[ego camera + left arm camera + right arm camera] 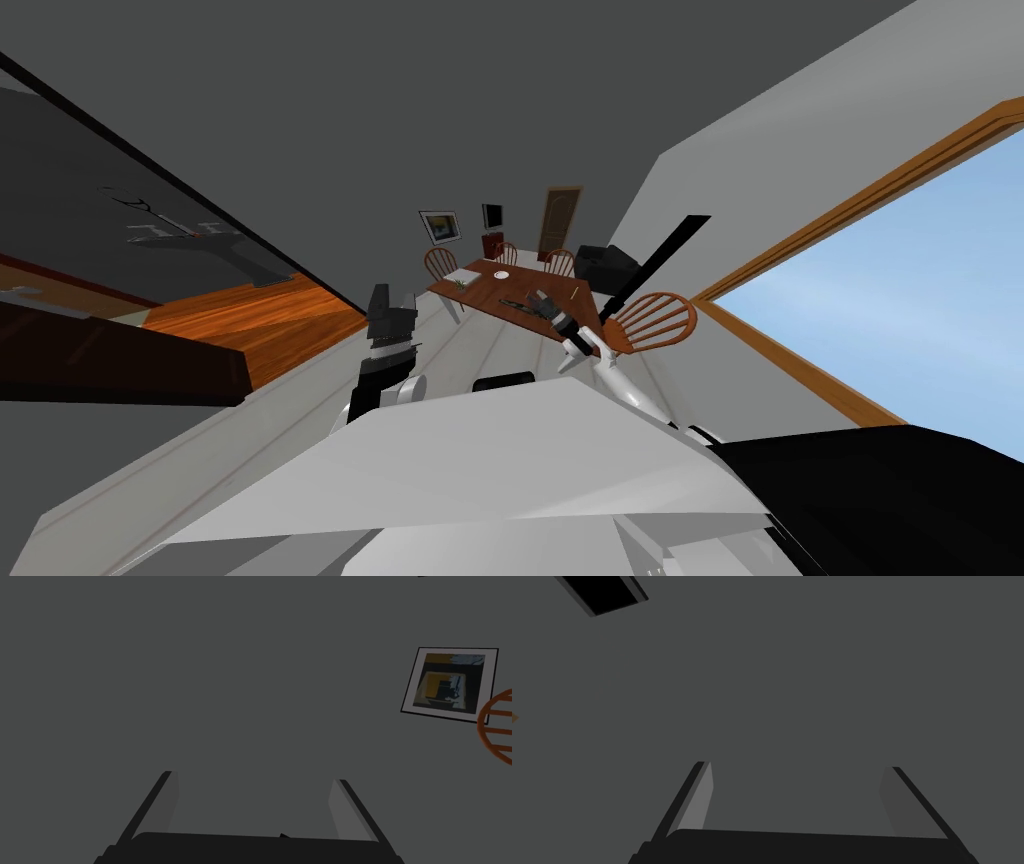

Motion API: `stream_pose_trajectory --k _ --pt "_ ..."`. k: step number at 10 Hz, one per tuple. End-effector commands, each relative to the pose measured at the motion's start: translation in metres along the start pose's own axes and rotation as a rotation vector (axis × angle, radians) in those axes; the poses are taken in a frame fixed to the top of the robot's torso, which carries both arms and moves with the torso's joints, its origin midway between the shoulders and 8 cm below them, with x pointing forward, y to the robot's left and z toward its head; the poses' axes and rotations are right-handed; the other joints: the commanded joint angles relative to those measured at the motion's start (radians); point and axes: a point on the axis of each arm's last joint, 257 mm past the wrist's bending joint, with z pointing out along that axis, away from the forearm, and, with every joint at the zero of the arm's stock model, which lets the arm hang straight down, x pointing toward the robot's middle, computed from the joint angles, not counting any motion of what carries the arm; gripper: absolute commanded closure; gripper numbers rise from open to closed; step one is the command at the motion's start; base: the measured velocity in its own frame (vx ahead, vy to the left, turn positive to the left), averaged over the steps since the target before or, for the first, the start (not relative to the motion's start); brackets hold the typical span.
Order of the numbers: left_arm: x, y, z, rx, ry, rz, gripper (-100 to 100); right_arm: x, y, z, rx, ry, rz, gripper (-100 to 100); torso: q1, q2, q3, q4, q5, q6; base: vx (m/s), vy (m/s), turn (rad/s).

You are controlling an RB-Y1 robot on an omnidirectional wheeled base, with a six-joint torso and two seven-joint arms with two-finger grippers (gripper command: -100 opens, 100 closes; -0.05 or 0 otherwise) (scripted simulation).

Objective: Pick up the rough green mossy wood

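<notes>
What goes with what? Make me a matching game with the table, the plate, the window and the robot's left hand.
Things:
1. table
2. plate
3. window
4. left hand

Matches:
A. open, holding nothing
B. reddish-brown top
C. white
D. shows blue sky

Pairs: 1-B, 2-C, 3-D, 4-A.

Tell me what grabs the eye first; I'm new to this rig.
The big wood-framed window, full of blue sky, at the right. Then the brown table ahead, ringed by wooden chairs, with the right end effector open at its near end and the left end effector open, raised to its left.
</notes>
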Motion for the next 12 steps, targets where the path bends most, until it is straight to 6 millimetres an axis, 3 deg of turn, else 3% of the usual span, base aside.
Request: stream_pose_trajectory --k 1,4,5,8,10,12 --pt "0.0 0.0 0.0 0.0 0.0 0.0 0 0.018 -0.022 -0.009 0.037 0.072 -0.06 -100 0.0 0.0 0.0 0.0 0.0 0.0 0.01 0.09 0.057" --pt "0.0 0.0 0.0 0.0 0.0 0.0 0 0.045 -0.059 -0.027 0.106 0.162 -0.109 -100 0.0 0.0 0.0 0.0 0.0 0.0 0.006 0.069 0.05" --pt "0.0 0.0 0.0 0.0 0.0 0.0 0 0.046 -0.062 -0.029 0.112 0.166 -0.108 -100 0.0 0.0 0.0 0.0 0.0 0.0 0.008 0.03 -0.008" --pt "0.0 0.0 0.0 0.0 0.0 0.0 0 0.071 -0.109 -0.056 0.189 0.299 -0.225 -100 0.0 0.0 0.0 0.0 0.0 0.0 0.011 0.075 0.09" --pt "0.0 0.0 0.0 0.0 0.0 0.0 0 0.078 -0.119 -0.065 0.214 0.318 -0.22 -100 0.001 0.0 0.0 0.0 0.0 0.0 0.013 0.055 0.029" --pt "0.0 0.0 0.0 0.0 0.0 0.0 0 0.088 -0.146 -0.085 0.258 0.389 -0.281 -100 0.0 -0.001 0.0 0.0 0.0 0.0 0.022 0.067 0.112"
